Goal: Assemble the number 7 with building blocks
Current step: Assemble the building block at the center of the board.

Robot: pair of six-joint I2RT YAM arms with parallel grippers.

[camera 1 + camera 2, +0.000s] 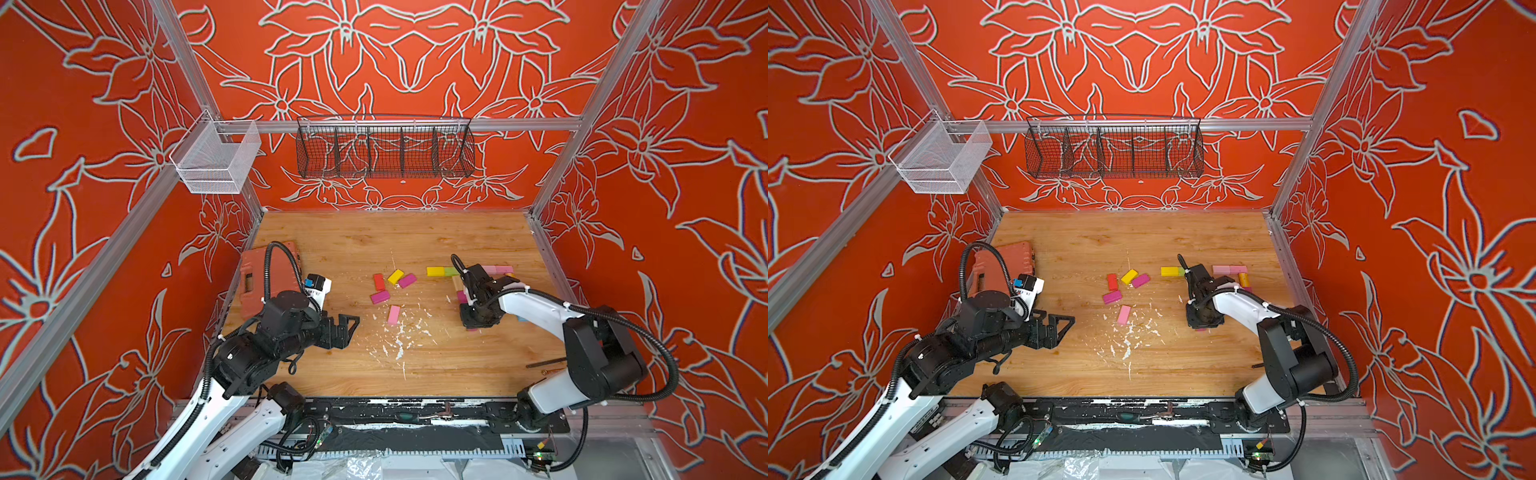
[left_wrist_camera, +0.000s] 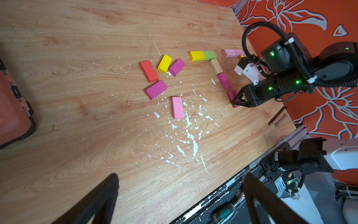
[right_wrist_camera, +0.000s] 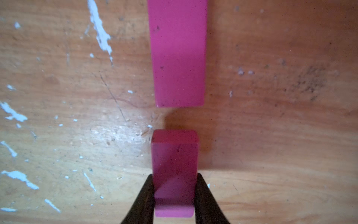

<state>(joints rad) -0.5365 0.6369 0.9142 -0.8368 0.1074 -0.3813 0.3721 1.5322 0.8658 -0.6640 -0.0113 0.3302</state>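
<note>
The number 7 lies at the right of the table: a yellow block [image 1: 435, 271] and a green block [image 1: 451, 271] form the bar, and a bare wood block [image 2: 215, 66] and a magenta block [image 2: 224, 80] run down from it. In line with that magenta block [image 3: 179, 54], after a small gap, my right gripper [image 3: 175, 175] is shut on another magenta block [image 3: 174, 155]. Both top views show this gripper [image 1: 473, 326] [image 1: 1200, 326] pointing down at the stem's near end. My left gripper [image 1: 347, 328] [image 2: 182, 177] hangs open and empty at the left.
Loose blocks lie mid-table: red [image 1: 378, 281], yellow [image 1: 395, 276], magenta [image 1: 407, 280], another magenta [image 1: 380, 296], light pink [image 1: 393, 314]. Pink blocks [image 1: 496, 269] sit behind the right arm. A red-brown tool case [image 1: 266, 274] stands at the left, two bolts [image 2: 277, 118] by the right edge.
</note>
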